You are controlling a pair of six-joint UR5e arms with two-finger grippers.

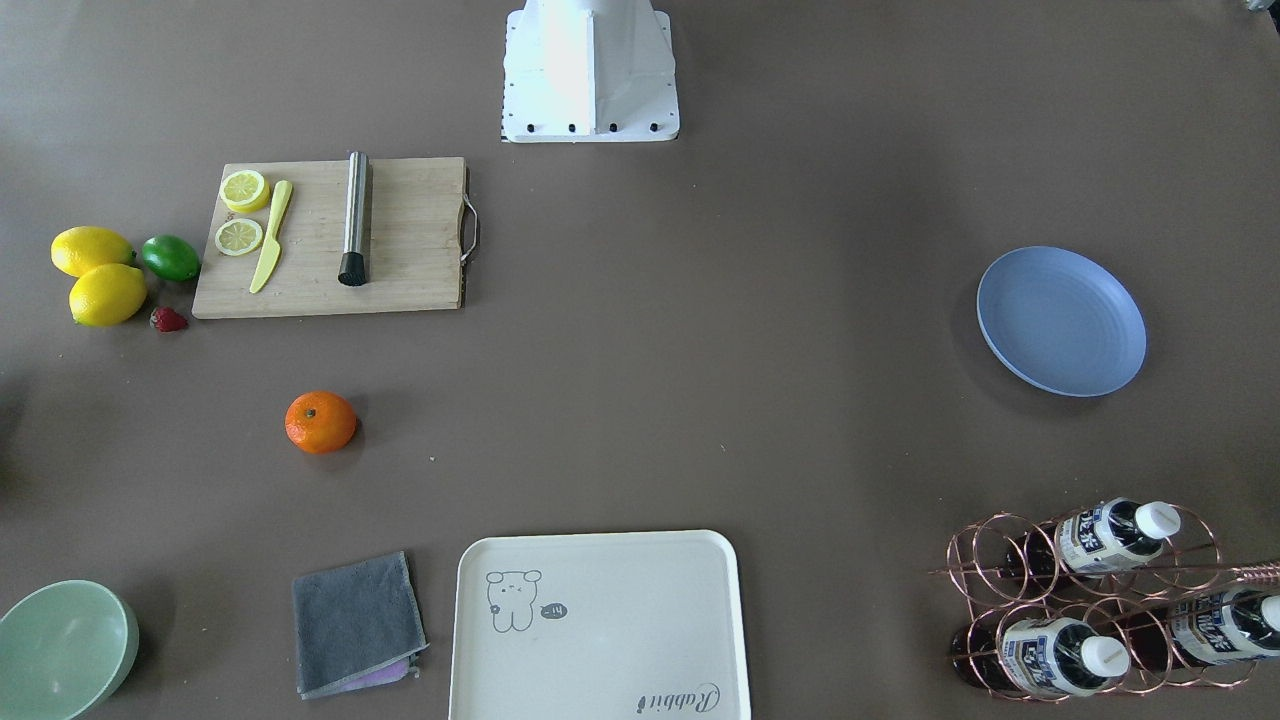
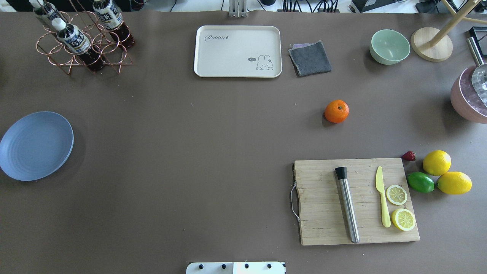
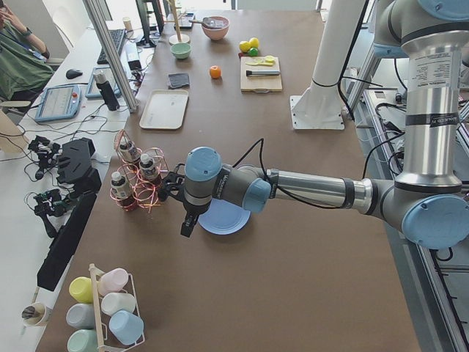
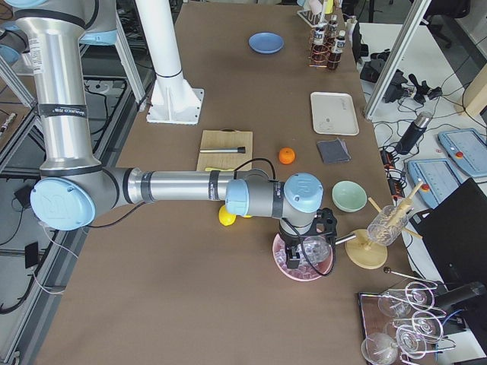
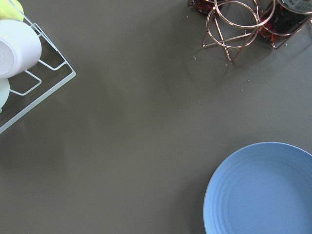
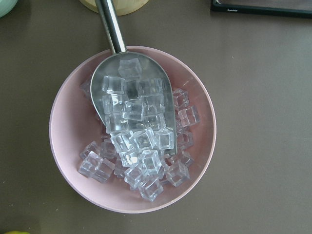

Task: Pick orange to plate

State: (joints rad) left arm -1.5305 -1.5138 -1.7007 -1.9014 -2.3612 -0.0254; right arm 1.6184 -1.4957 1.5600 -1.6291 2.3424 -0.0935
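**Starting layout, nothing yet grasped.** In the overhead view the orange [image 2: 336, 111] rests on the bare worktop [image 2: 190, 152] in the right half, at 12 o'clock of the cutting board [image 2: 319, 190]. The empty plate [image 2: 36, 145] sits at the far 9 o'clock edge, well apart from the fruit. The right tool [image 4: 303, 255] hangs above the pink bowl [image 6: 68, 122] of ice cubes [image 6: 141, 146], and the orange lies at 9 o'clock of that bowl. The right arm is therefore judged the nearer for the pick. The left tool [image 3: 188, 226] hangs beside the plate. Both tools are open. The orange is round, so no long axis constrains the approach.
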